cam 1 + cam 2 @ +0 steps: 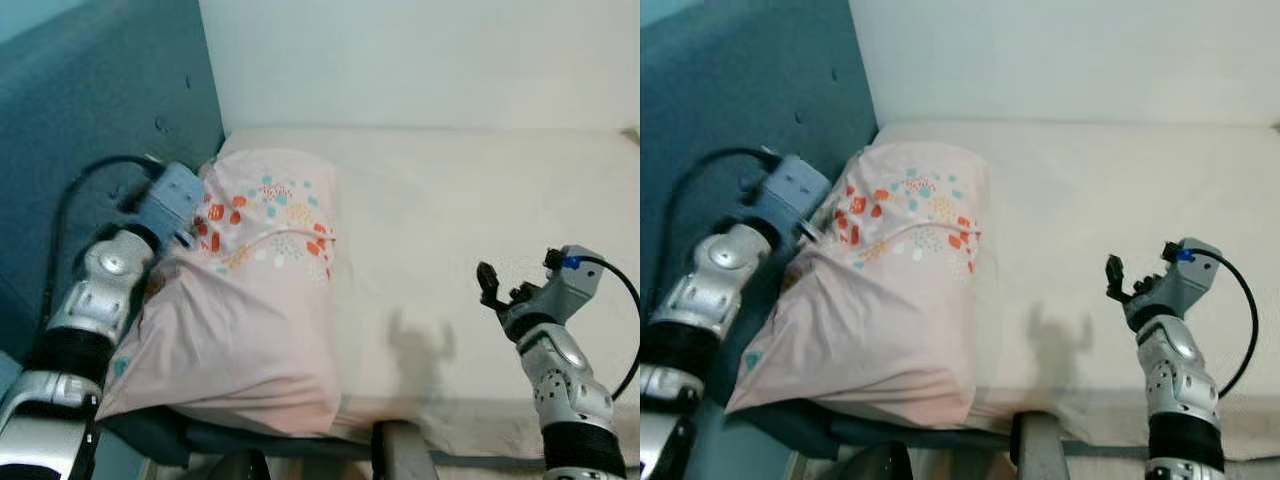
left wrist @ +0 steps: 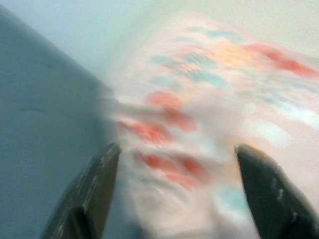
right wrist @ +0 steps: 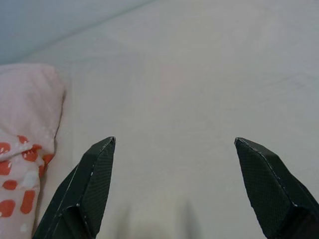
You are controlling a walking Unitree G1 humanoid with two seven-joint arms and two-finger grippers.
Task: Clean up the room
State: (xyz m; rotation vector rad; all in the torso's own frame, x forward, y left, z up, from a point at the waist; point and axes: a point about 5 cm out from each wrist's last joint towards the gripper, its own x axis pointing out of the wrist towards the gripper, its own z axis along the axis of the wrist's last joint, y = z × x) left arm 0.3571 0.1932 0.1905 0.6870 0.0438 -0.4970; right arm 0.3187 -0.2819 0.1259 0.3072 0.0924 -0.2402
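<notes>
A cream bed [image 1: 470,200] is stretching across the view, butting against a white wall [image 1: 420,60] behind and a teal headboard [image 1: 90,90] on the robot's left. A pink pillow [image 1: 250,300] with red, teal and white spots is lying at the bed's left end, leaning toward the headboard and overhanging the near edge. The left pincer [image 2: 174,164] is moving quickly over the pillow's left side near the headboard, its fingers spread with blurred fabric showing between them. The right pincer [image 3: 174,164] is hovering over bare sheet well right of the pillow, fingers spread and gripping nothing.
</notes>
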